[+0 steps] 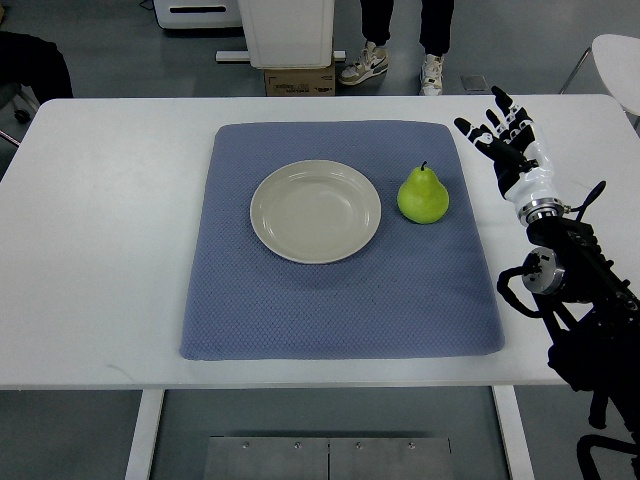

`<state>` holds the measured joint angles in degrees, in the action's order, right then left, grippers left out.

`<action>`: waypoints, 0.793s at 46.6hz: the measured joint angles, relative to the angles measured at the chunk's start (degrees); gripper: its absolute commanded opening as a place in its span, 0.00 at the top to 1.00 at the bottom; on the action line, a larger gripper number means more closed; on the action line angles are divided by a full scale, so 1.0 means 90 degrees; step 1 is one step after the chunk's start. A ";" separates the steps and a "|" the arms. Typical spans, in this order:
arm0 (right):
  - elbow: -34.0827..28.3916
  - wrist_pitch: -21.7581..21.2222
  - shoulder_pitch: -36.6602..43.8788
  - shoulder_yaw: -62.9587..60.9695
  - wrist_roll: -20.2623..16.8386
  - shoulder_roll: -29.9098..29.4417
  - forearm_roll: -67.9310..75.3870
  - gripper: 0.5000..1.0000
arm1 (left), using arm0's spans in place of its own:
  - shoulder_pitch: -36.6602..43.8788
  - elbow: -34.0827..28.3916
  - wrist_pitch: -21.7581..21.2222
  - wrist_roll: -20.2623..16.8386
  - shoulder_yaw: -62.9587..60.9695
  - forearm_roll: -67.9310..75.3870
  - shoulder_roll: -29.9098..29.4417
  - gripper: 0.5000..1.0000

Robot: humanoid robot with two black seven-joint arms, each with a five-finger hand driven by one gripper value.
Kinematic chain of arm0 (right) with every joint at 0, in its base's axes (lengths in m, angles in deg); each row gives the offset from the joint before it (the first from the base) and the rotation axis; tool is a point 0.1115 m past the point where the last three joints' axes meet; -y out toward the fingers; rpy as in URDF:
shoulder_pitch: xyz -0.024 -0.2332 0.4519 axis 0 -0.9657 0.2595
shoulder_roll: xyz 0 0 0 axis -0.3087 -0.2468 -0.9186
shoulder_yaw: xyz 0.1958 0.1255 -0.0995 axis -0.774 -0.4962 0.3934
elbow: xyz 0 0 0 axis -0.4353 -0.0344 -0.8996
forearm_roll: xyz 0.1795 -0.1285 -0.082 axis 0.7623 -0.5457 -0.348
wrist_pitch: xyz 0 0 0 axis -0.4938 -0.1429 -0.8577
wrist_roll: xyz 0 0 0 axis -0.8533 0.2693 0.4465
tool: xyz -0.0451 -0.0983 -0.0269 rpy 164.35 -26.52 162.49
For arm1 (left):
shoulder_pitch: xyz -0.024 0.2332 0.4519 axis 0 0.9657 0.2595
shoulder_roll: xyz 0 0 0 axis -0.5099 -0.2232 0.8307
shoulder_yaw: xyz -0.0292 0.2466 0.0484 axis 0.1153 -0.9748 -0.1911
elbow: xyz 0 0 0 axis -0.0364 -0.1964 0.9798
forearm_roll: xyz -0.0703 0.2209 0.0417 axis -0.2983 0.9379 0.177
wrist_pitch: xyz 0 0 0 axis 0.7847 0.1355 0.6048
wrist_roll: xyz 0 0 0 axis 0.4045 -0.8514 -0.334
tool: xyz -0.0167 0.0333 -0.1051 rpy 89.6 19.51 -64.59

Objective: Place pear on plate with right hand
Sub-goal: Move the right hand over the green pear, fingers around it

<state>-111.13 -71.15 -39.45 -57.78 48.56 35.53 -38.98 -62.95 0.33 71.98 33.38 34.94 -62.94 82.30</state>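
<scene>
A white desk (100,250) fills most of the top view, standing on a grey floor that shows along the near edge and again beyond the far edge. Under the near edge, two white legs of the desk drop toward the floor, with a grey metal panel (330,458) lying between them.

On the desk lies a blue textured mat (340,310), roughly square, its near edge close to the desk's near edge. At the near right, the robot's black arm (580,300) comes in from the right edge of the picture, with joints and cables showing, and reaches away across the bare desk beside the mat.

Farther back on the mat sits a round, cream plate (315,211) with nothing on it. Just to its right, apart from the rim, the green pear (423,194) stands upright on the mat, its dark stem pointing up.

Right of the pear, off the mat, the right hand (510,140) hovers over the white desk. Its black and white fingers (500,100) are spread and hold nothing; it is well apart from the pear.

Beyond the desk stand a white cabinet (290,30) with a cardboard box (298,80) at its foot, and a person's legs in sneakers (395,65).
</scene>
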 measured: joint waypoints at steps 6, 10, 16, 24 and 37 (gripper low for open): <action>-0.0021 -0.0004 -0.0013 0.0146 0.0037 0.0001 -0.0205 0.00 | 0.0001 0.0000 0.0000 0.0000 0.0000 0.0000 0.0000 0.00; -0.0020 -0.0004 -0.0012 0.0236 0.0090 0.0001 -0.0372 0.00 | 0.0001 0.0000 0.0000 0.0000 0.0000 0.0000 0.0000 0.00; -0.0015 0.0002 0.0004 0.0440 0.0271 0.0001 -0.0614 0.00 | 0.0001 0.0000 -0.0002 0.0000 0.0000 0.0000 0.0000 0.00; 0.0002 0.0022 0.0008 0.0653 0.0393 0.0001 -0.0744 0.00 | 0.0000 0.0001 -0.0002 0.0000 0.0000 0.0001 0.0000 0.00; 0.0017 0.0036 -0.0014 0.1019 0.0601 0.0001 -0.0928 0.00 | 0.0001 0.0002 -0.0002 0.0000 0.0000 0.0001 0.0000 0.00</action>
<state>-110.97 -70.83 -39.58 -48.61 53.96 35.54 -47.33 -62.94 0.35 71.97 33.38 34.94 -62.93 82.30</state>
